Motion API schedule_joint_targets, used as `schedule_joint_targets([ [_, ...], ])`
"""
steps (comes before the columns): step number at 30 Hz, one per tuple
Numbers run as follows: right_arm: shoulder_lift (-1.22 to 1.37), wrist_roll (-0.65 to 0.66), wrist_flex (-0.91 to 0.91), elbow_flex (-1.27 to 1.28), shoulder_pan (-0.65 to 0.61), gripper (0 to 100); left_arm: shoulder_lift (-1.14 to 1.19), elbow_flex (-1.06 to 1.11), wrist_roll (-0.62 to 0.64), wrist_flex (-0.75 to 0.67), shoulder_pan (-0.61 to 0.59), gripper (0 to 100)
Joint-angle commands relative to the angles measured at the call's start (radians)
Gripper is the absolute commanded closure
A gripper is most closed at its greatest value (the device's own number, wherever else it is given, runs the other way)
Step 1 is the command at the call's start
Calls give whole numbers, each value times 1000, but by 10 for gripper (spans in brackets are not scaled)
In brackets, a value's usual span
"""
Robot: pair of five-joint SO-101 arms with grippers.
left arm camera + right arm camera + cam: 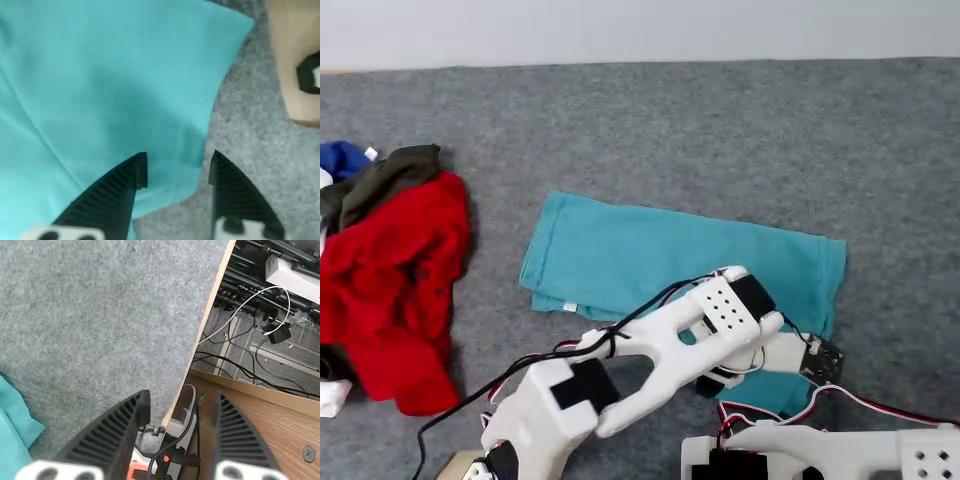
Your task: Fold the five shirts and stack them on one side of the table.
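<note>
High view: teal cotton shirt (660,250), part-folded, lies mid-table on grey felt table cover (740,130). Crumpled pile of red, olive & blue shirts (390,270) sits well apart.

Left wrist view: left gripper (177,167) released, jaws wide, over the teal shirt's edge. Fabric prob. light, limp, grippy, so pinch at a corner, both layers.

Right wrist view: right gripper (180,407) released, empty, near the table edge.

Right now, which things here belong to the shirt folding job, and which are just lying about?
Part of the job:
- teal shirt, part-folded
- red shirt, olive shirt and blue shirt, heaped together at one side
- left hand, open above the teal shirt's edge

Just lying about:
- cables and a black plug beyond the table edge
- white box there too
</note>
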Motion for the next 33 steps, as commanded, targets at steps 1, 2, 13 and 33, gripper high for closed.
schedule_joint_targets([
  [1, -16, 6, 35, -58, 1, 786, 17, -73, -8, -21, -8, 786],
  [2, -16, 6, 36, -58, 1, 786, 29, -87, -8, -23, -9, 786],
  [13, -16, 6, 36, -58, 1, 786, 58, -117, -3, -23, -11, 791],
  [33, -16, 6, 36, -58, 2, 786, 114, -165, -3, -3, -6, 823],
])
